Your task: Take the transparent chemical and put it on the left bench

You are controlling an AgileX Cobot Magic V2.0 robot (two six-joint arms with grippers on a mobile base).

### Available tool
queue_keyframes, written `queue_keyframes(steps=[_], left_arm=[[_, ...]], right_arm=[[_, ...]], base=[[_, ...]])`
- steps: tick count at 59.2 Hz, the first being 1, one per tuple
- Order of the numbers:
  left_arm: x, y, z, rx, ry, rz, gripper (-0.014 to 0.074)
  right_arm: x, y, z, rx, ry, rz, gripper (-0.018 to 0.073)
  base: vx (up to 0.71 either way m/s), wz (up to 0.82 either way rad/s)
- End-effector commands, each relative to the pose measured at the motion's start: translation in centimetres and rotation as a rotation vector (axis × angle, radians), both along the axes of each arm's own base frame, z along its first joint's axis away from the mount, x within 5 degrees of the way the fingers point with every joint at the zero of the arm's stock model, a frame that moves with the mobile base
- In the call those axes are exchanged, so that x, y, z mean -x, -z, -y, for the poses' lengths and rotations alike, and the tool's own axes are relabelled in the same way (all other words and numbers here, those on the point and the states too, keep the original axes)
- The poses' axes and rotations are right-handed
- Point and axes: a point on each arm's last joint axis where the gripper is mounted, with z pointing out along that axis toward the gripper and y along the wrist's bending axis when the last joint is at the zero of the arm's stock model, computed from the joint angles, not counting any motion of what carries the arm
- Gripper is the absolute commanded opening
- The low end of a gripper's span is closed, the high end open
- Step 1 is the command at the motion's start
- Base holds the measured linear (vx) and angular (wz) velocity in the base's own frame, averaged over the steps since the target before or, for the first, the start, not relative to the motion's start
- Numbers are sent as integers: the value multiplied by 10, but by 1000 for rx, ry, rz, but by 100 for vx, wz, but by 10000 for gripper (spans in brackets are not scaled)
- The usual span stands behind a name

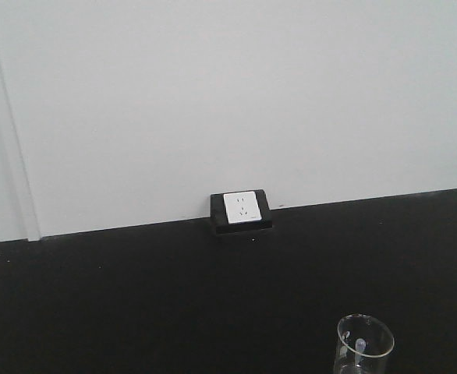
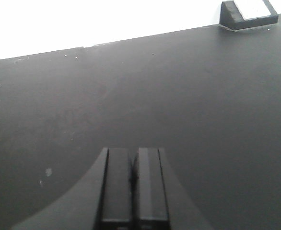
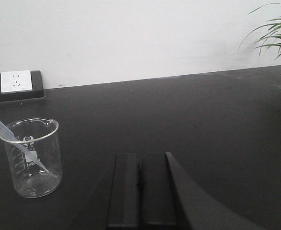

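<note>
The transparent chemical [image 3: 31, 158] is a small clear glass beaker with a spout, white scale marks and a thin white dropper leaning inside. It stands upright on a black worktop [image 3: 179, 115], to the left of my right gripper [image 3: 140, 160], which is shut and empty. In the front view only the beaker's upper part shows at the bottom right. My left gripper [image 2: 133, 155] is shut with nothing in it, above bare black worktop [image 2: 131, 86]. The left bench is out of view.
A white wall socket in a black housing [image 1: 241, 210] sits at the back against the white wall; it also shows as the socket [image 3: 16, 85] and the housing [image 2: 248, 14]. A potted plant [image 3: 279, 33] stands at the far right.
</note>
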Motion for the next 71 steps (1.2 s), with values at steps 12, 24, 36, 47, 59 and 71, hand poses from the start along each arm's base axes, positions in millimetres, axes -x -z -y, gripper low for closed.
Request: queue_keyframes(steps=[12,24,36,47,59,71], left_arm=[[1,-3,0,14,1,81,-3],[1,-3,0,14,1,81,-3],[1,-3,0,14,1,81,-3],[1,-3,0,14,1,81,-3],[1,-3,0,14,1,81,-3],[1,-3,0,14,1,81,-3]], right_arm=[[0,-6,-1,27,-6,84,-7],[0,-6,-1,27,-6,84,-7],[0,-6,-1,27,-6,84,-7],[1,-7,-1,28,-7,91,-7],[1,-12,-2,41,-16,142,-7],[3,-48,-5,-23,-54,352,-6]], base=[[0,0],[0,0],[0,0],[0,0],[0,0],[0,0]])
